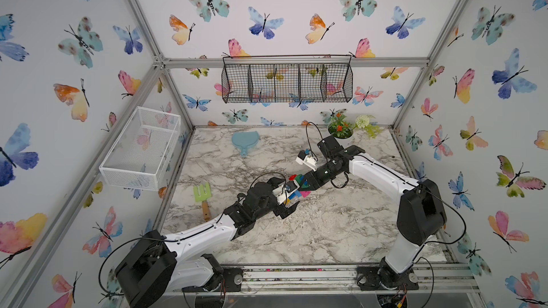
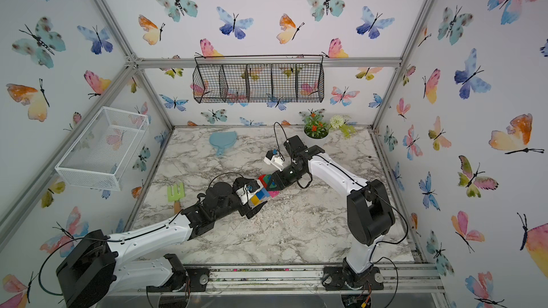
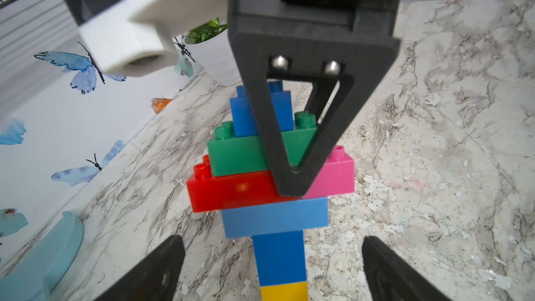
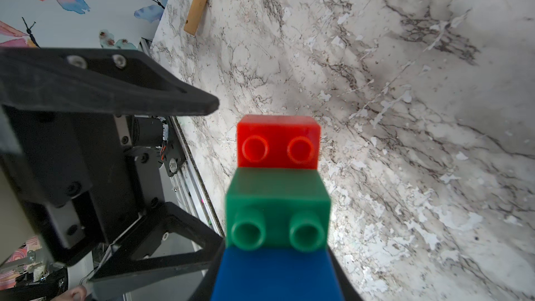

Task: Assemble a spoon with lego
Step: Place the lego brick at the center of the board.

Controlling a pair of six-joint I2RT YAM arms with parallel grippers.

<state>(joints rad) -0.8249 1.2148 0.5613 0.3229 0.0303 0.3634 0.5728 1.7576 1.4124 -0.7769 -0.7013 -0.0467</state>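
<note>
In the left wrist view the spoon (image 3: 275, 218) is cut off at its yellow end, and the right pincer (image 3: 292, 182) covers the middle of its head.

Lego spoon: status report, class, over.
Right end effector shut on spoon head. Left end effector open, straddling its stem. Rake, paddle well clear.

Both top views look down from high in front across the whole tabletop (image 1: 326, 232). Each wrist camera sits tight on the spoon (image 3: 275, 221) from opposite ends, sharing it.
</note>
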